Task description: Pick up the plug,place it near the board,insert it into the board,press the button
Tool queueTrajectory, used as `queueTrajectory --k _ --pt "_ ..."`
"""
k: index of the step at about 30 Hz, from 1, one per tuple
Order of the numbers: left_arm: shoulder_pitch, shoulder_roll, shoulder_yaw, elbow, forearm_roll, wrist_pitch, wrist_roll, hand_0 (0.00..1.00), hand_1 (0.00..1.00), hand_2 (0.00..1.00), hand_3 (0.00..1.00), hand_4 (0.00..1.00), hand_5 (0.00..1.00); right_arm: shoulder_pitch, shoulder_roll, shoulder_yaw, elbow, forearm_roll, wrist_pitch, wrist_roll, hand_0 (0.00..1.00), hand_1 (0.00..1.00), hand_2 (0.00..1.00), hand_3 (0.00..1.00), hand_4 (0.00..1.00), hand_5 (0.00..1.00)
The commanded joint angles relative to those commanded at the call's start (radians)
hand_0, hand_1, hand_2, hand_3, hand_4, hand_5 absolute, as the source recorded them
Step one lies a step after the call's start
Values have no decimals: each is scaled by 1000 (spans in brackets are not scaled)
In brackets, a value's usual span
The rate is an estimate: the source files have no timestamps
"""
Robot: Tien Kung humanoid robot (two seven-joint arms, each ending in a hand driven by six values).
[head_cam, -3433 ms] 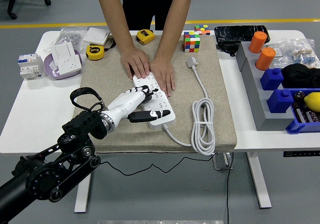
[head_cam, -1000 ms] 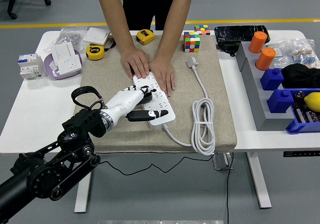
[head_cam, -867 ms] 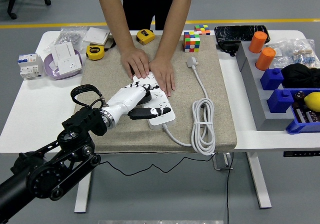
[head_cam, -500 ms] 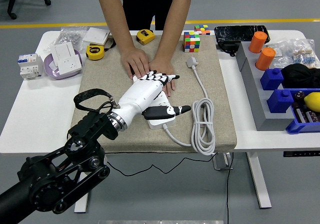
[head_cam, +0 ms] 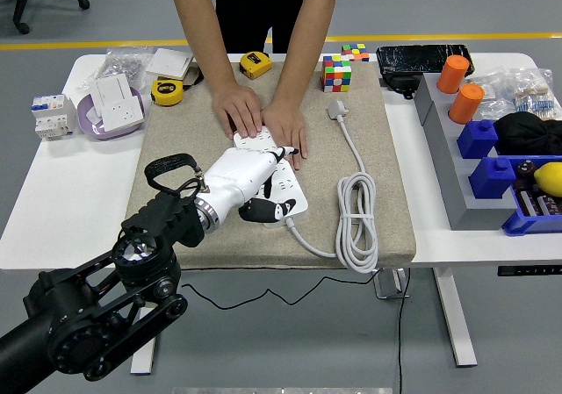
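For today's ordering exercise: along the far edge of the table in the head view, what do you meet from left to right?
Plastic bag → yellow tape measure → Rubik's cube → black tray → orange cylinder.

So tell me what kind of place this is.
Likely a robotics lab or test workshop: a white table crowded with tape measures, sockets and blue parts bins, on grey flooring with a yellow line.

A smooth, glossy white plastic power strip (head_cam: 279, 188) and its rubbery white cable (head_cam: 356, 223) lie on a rough, matt beige cloth mat (head_cam: 386, 148) covering a smooth white table (head_cam: 61, 201), beside the robot's glossy white-shelled left hand (head_cam: 250, 179).
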Motion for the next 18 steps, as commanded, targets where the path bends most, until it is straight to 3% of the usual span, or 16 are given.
queueTrajectory --k 4,5,7,14,18 --pt "-4 0 13 23 -16 -50 23 124 63 159 937 580 176 0 0 -4 0 3 0 0 809 720 693 606 885 570" --pt "-5 0 17 30 -21 -65 29 117 64 161 931 524 140 -1 0 -2 0 1 0 0 810 720 693 606 885 570" --pt "-8 -1 23 41 -29 -78 33 117 64 161 931 524 140 -3 -1 -3 0 1 0 0 810 720 693 606 885 570" --pt "-9 -7 35 60 -54 -104 40 115 63 161 922 522 146 -4 -1 -5 0 1 0 0 810 720 693 606 885 570" --pt "-8 -9 44 68 -70 -97 36 114 62 161 904 522 140 -4 -1 -8 0 3 0 0 810 720 694 606 885 570"
